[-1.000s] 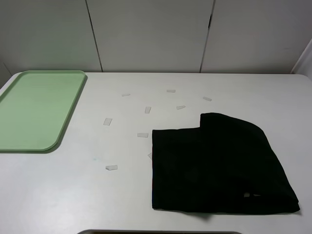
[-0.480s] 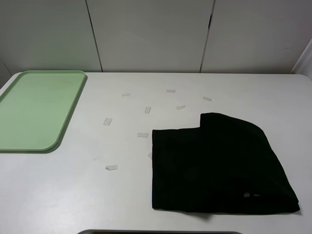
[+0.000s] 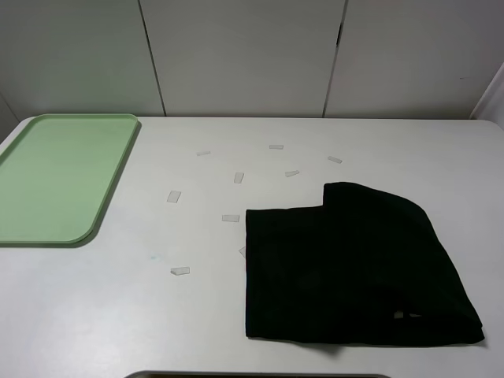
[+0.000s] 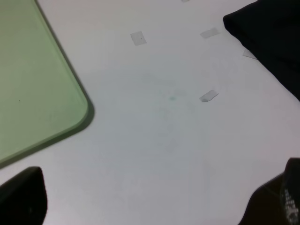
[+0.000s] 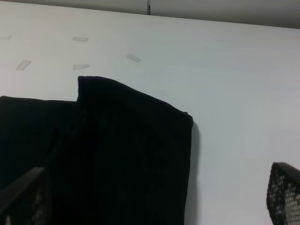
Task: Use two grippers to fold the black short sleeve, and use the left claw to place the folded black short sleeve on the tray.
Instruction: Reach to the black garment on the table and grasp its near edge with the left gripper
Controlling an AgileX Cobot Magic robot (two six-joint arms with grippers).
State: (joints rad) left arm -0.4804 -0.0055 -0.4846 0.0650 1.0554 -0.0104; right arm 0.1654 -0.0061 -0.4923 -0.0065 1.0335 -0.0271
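The black short sleeve (image 3: 354,268) lies folded into a rough rectangle on the white table, right of centre, with a doubled layer along its far right part. The pale green tray (image 3: 94,224) sits empty at the far left. Neither arm shows in the exterior high view. In the left wrist view the left gripper (image 4: 150,206) is open above bare table, with the tray's corner (image 4: 86,112) and the shirt's edge (image 4: 272,42) on either side. The right gripper (image 5: 152,201) is open too, hanging over the shirt (image 5: 117,150), its fingertips (image 5: 283,192) wide apart and holding nothing.
Several small clear tape strips (image 3: 230,218) are scattered on the table between tray and shirt. White wall panels (image 3: 244,55) stand behind the table's back edge. A dark rim (image 3: 260,376) shows at the near edge.
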